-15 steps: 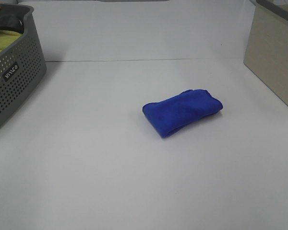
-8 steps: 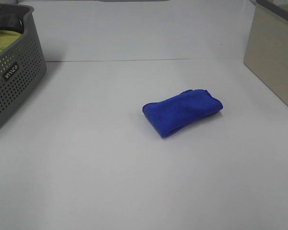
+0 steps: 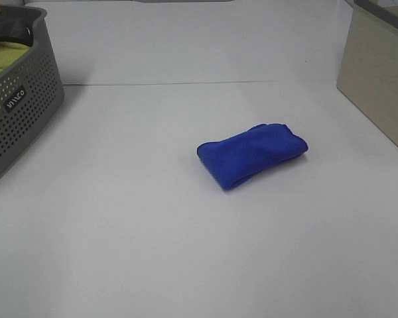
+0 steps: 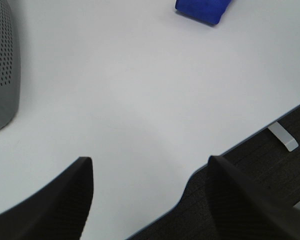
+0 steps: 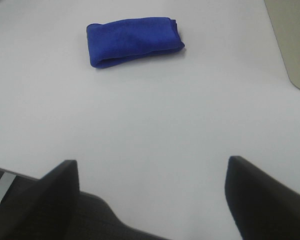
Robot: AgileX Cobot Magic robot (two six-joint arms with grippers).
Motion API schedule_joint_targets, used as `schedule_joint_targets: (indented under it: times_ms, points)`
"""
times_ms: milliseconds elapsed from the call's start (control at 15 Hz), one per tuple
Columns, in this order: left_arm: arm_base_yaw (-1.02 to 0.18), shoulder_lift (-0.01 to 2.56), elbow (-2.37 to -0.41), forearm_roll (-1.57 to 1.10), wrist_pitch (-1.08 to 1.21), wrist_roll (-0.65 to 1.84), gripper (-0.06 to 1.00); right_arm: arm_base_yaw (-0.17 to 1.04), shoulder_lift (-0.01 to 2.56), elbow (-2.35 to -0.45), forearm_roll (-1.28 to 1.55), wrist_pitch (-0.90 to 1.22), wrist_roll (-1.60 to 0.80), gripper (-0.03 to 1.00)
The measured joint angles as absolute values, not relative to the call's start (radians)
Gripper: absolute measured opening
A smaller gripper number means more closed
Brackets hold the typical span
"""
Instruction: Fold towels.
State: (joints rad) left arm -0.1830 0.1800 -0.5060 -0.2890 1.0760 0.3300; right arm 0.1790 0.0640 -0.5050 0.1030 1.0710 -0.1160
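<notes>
At the upper left of the exterior high frame stood a grey perforated basket (image 3: 16,109) with a small black label on its wall, and a yellow-green cloth (image 3: 1,58) lay inside it beside something dark near the rim. At the upper right edge sat a beige box (image 3: 378,83), only partly in frame. Both rested on the white table (image 3: 119,225), each well apart from the towel, and nothing lay between them and it.

Just right of the middle of that frame lay the towel (image 3: 253,156), a royal blue plush bundle folded into a thick, compact oblong, set at a slant with its right end higher in the frame. Its long lower edge was a rounded fold, and layered edges showed at the upper right end. No tag could be seen.

Neither arm appeared in the exterior high view. The left gripper (image 4: 150,200) hung over the table's near edge with its dark fingers (image 4: 65,200) spread apart and nothing between them. The right gripper (image 5: 152,200) likewise stood wide and released, empty, with the towel far ahead of it.
</notes>
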Motion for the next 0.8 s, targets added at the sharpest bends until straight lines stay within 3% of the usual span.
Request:
schedule_joint_targets:
  times_ms: [200, 400, 800]
  points:
    - [-0.165, 0.167, -0.506, -0.289, 1.076, 0.33, 0.62, 0.147, 0.064, -0.505, 0.103, 1.071, -0.115, 0.76]
    - [-0.052, 0.125, -0.506, -0.289, 1.076, 0.332, 0.62, 0.036, 0.064, -0.505, 0.103, 1.071, -0.115, 0.76]
    - [-0.002, -0.004, -0.506, -0.29, 1.079, 0.333, 0.62, 0.021, 0.006, -0.505, 0.103, 1.07, -0.115, 0.76]
